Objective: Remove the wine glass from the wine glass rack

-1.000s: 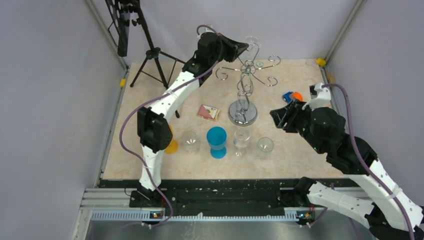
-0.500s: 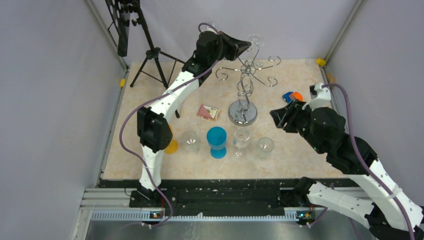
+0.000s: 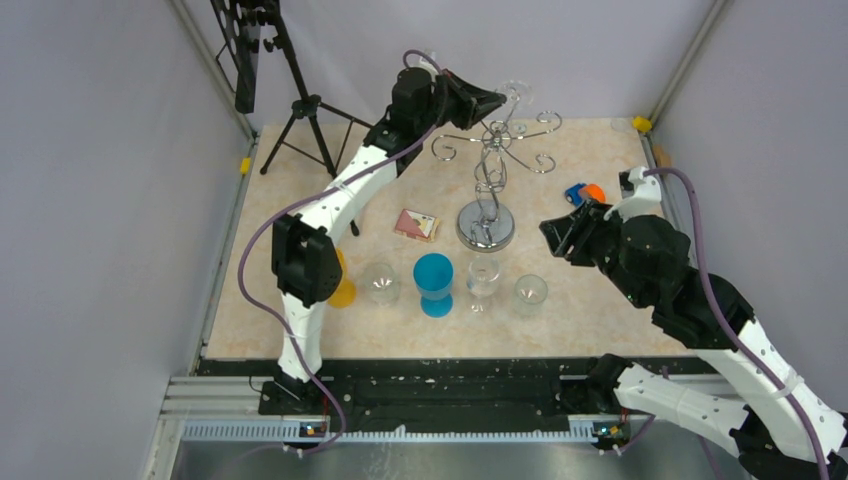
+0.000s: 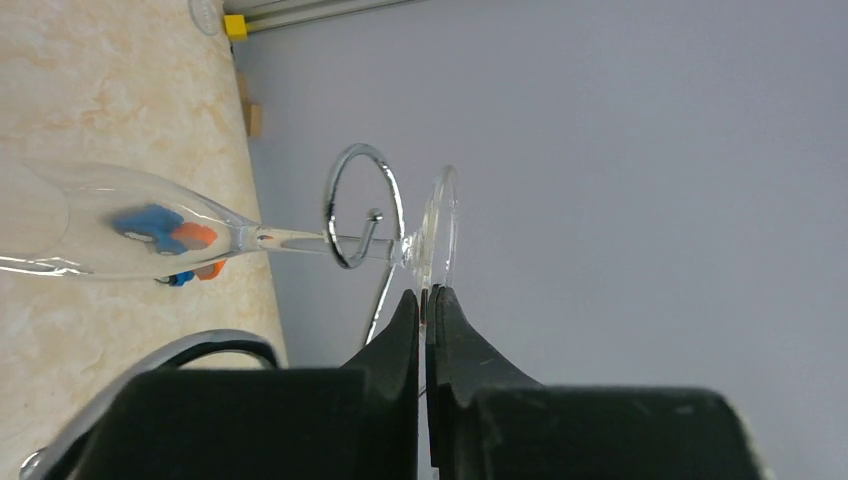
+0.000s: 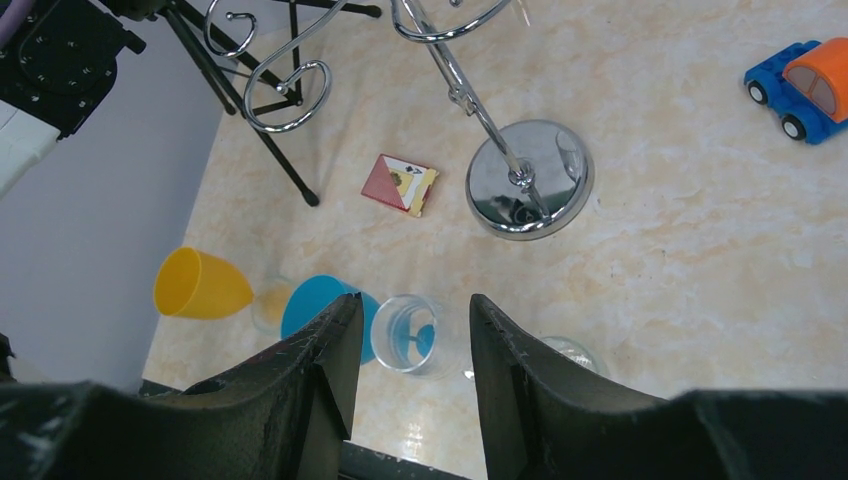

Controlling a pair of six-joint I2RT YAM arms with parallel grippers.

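The beige table (image 3: 590, 300) filled the middle of the top view. The left arm (image 3: 340, 200) reached to the upper middle of the frame, and its jaws were clenched on the thin rim of the foot of the wine glass (image 4: 120, 225). The glass hung upside down at the top of the chrome rack (image 3: 487, 190), with its stem crossing a round curl of the wire. The right arm (image 3: 680, 290) hung at the right side. Its jaws were released, with nothing between them. Below the rack in the frame stood a blue cup (image 3: 433, 275), a yellow cup (image 3: 343, 292) and three clear glasses (image 3: 380, 283). A toy car (image 3: 583, 193) lay at the right.
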